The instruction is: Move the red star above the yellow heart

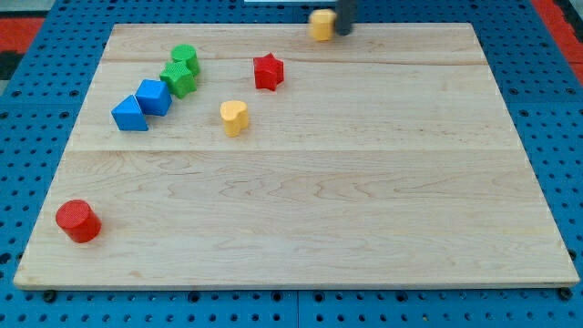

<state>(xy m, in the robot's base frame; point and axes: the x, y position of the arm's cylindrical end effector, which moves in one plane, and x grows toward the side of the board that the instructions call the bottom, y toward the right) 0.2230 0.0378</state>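
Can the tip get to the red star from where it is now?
Probably yes. My tip sits at the view's top edge beside a yellow block, and the board between it and the red star looks bare.

No text, label, brand, number or sign can be read anywhere: the wooden desk is plain, the coloured blocks carry no markings, and the blue pegboard around it shows only holes.

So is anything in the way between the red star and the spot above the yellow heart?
No. The red star sits just up and right of the yellow heart, with bare board between. My tip is by the yellow block.
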